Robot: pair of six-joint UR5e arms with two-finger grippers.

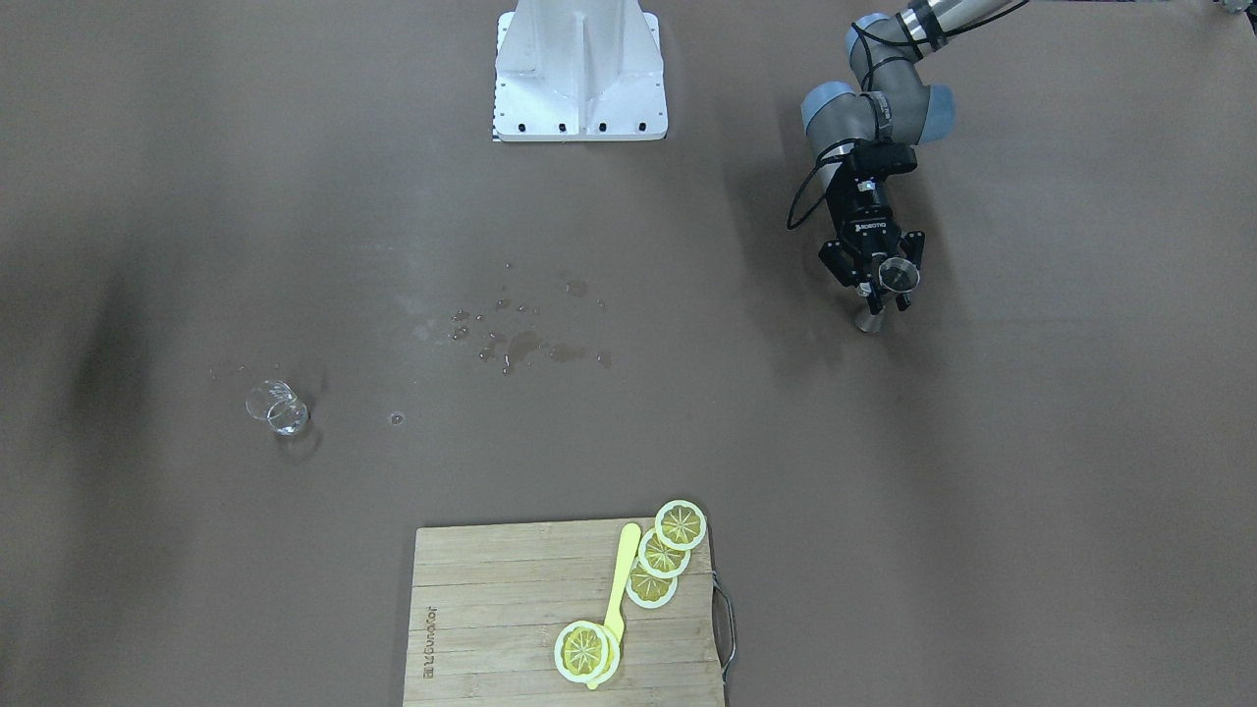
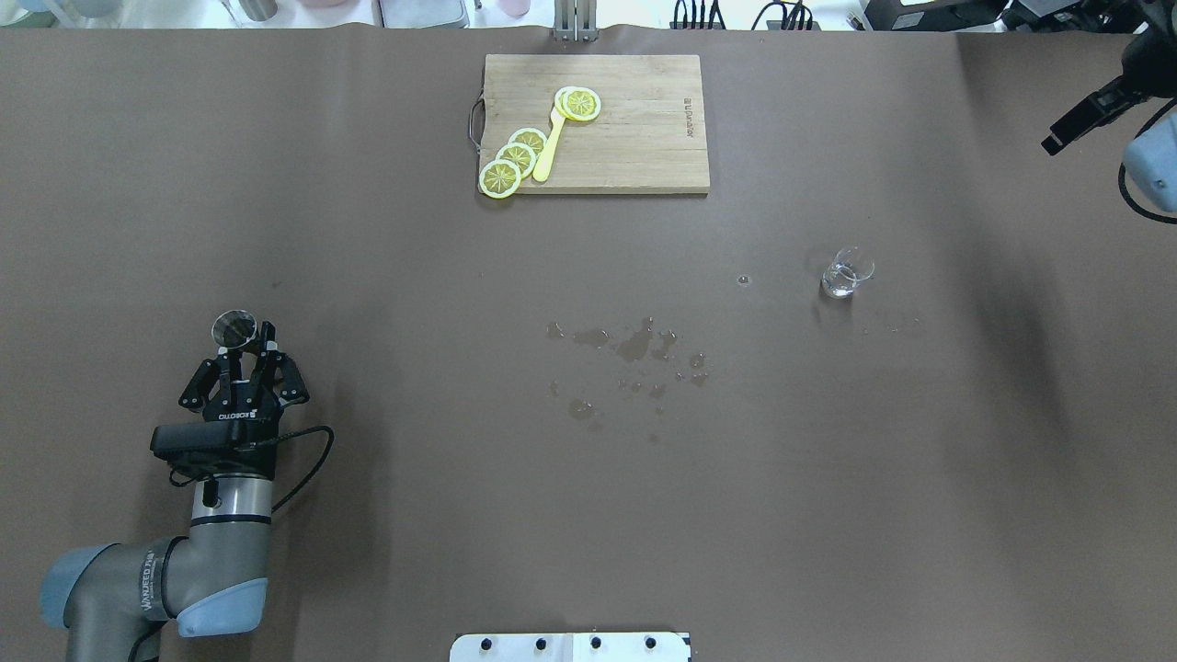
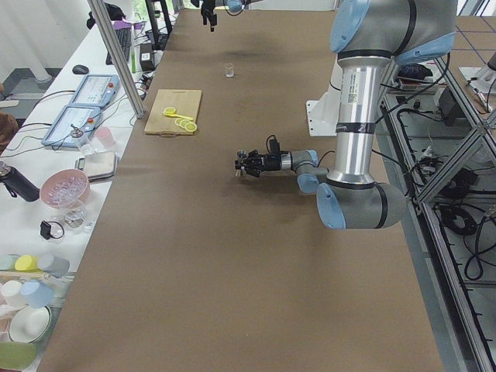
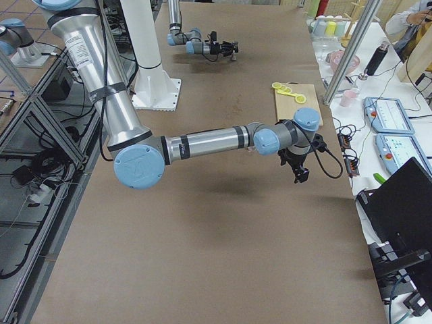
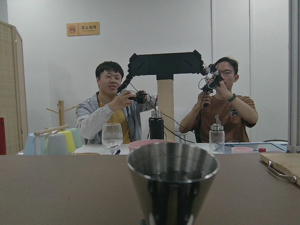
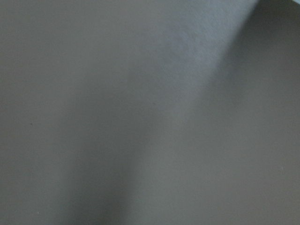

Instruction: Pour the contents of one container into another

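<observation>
The metal jigger (image 2: pixel 234 328) stands upright at the near left of the table, and its rim (image 5: pixel 172 161) fills the left wrist view. My left gripper (image 2: pixel 245 357) lies low and level, opening around the jigger (image 1: pixel 894 276) at its narrow waist. Whether its base (image 1: pixel 869 322) touches the table I cannot tell. The clear glass cup (image 2: pixel 844 273) stands alone at the right of the table, a little liquid in it. My right gripper (image 2: pixel 1059 138) hangs high at the far right edge, well away from the cup (image 1: pixel 278 409); its fingers are apart, but how far is not clear enough to judge.
A wooden cutting board (image 2: pixel 644 138) with lemon slices (image 2: pixel 501 177) and a yellow utensil lies at the far middle. Water splashes (image 2: pixel 634 345) mark the table's centre. Two people (image 5: pixel 112 108) sit beyond the far edge. The robot base (image 1: pixel 579 74) stands at the near middle.
</observation>
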